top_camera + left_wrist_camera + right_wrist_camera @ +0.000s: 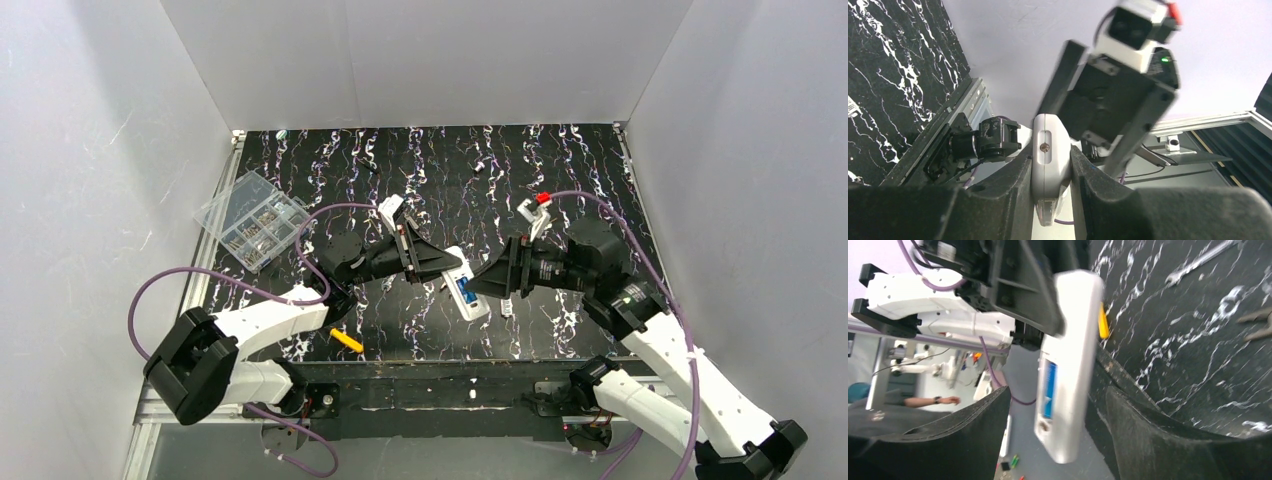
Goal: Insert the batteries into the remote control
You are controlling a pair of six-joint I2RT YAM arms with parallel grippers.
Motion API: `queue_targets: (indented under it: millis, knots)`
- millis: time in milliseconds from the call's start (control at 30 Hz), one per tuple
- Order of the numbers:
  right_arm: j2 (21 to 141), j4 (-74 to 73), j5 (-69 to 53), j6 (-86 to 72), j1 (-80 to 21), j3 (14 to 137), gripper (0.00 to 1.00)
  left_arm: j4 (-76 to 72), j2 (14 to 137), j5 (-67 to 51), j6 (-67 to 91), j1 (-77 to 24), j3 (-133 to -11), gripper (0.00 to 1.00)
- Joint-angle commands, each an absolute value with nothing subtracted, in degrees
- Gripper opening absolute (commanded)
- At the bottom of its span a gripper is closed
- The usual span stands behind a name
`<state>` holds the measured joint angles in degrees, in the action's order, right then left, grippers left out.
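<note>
White plastic, top view: remote control held clear of table, mid-scene between both arms, recess side up.
Left gripper: pinched on the remote's far end.
Right gripper: alongside the remote, level with the blue.
Batteries: blue showing inside the recess; probably seated, not certain.
Count, top view: one remote, one clear box far left, one yellow piece near front edge, one small white piece just beside the remote.
Left wrist view: fingers pressed against both broad faces of the remote, seen end-on; one screw facing camera; no blue visible from here.
Right wrist view: fingers spread wide with the remote between; clear gap on one side, close on the other, cannot tell contact.
Blue, right wrist view: strip in the recess, likely two cells end to end; too blurred to count firmly.
Steel, right wrist view: one wrench and one pair of pliers flat on table, well apart.
Handling, remote: light, stiff, smooth shell, likely slippery; best taken across the long edges, clear of the open recess.
Handling, batteries: tiny, hard, prone to roll; best gripped across the middle, then pushed down against the contacts.
</note>
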<state>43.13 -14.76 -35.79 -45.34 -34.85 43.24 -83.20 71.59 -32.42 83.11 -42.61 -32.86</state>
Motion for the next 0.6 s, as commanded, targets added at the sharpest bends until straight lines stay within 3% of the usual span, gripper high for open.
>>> queue_targets:
  millis: [0, 200, 333, 567]
  knots:
    - [42.39, -19.85, -27.11, -35.87, -34.78, 54.58, 0.79, -88.33, 71.53, -34.54, 83.36, -42.82, -34.44, 0.00]
    - [39.79, -25.75, -3.87, -34.99, -34.72, 56.29, 0.77, -86.88, 71.81, -34.07, 82.36, -42.72, -32.20, 0.00]
    - [42.49, -37.66, 9.91, -38.34, -34.72, 57.02, 0.74, -83.50, 71.15, -34.34, 80.78, -42.26, -31.49, 0.00]
    - [43.99, -40.90, 12.65, -46.38, -34.72, 46.30, 0.66, -80.92, 70.56, -34.96, 80.48, -40.65, -30.90, 0.00]
